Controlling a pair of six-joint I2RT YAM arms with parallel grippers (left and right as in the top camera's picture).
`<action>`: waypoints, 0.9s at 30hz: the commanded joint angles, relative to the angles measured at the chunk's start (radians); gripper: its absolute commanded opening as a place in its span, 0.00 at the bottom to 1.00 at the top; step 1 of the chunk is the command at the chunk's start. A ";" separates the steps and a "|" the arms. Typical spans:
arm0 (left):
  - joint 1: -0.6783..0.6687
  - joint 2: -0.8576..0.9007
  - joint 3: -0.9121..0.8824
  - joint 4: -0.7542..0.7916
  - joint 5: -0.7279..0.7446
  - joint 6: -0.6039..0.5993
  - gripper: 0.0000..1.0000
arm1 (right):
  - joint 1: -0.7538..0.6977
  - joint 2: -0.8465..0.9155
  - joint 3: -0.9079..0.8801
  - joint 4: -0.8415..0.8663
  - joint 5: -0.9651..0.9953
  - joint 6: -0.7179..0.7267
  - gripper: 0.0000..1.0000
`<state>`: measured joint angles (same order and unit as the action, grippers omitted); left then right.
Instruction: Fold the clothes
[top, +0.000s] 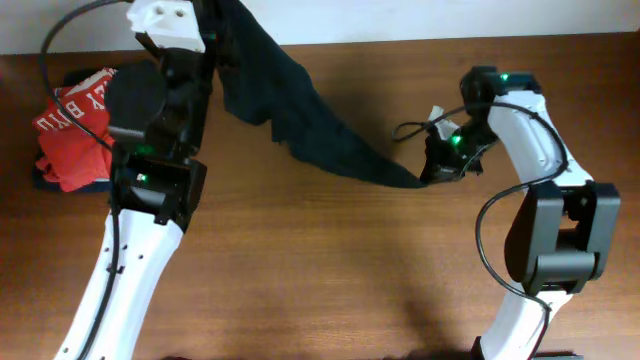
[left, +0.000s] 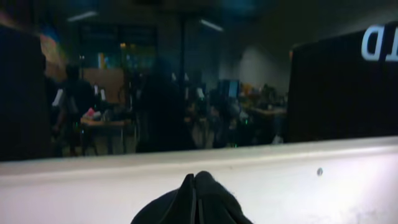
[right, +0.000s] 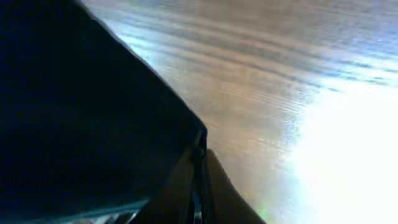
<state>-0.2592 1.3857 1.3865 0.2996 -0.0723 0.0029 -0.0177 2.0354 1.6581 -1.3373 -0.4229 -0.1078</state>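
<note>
The black garment (top: 300, 115) hangs stretched in the air between my two grippers, from the top left down to the middle right of the overhead view. My left gripper (top: 215, 22) is shut on its upper end, raised high at the table's far edge; in the left wrist view (left: 196, 180) the closed fingers point at a room beyond a white ledge. My right gripper (top: 432, 170) is shut on the lower corner, low over the wood. In the right wrist view, black cloth (right: 81, 118) fills the left beside the closed fingers (right: 199, 155).
An orange-red shirt with white lettering (top: 75, 125) lies on a navy-blue garment (top: 50, 178) at the table's far left, beside my left arm. The brown wooden table (top: 350, 270) spreads under both arms. A small white tag-like item (top: 438, 115) sits by my right wrist.
</note>
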 joint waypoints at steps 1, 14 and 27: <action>0.006 -0.004 0.040 0.003 -0.014 -0.011 0.01 | 0.003 -0.032 -0.039 0.036 -0.016 -0.016 0.04; 0.005 0.002 0.039 -0.472 -0.014 -0.014 0.01 | 0.003 -0.047 0.004 0.071 -0.055 -0.016 0.04; -0.020 -0.114 0.041 -0.919 -0.013 -0.130 0.01 | -0.029 -0.047 0.004 0.074 -0.051 -0.015 0.04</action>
<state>-0.2710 1.3479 1.4094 -0.5915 -0.0795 -0.0731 -0.0284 2.0220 1.6459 -1.2629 -0.4622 -0.1120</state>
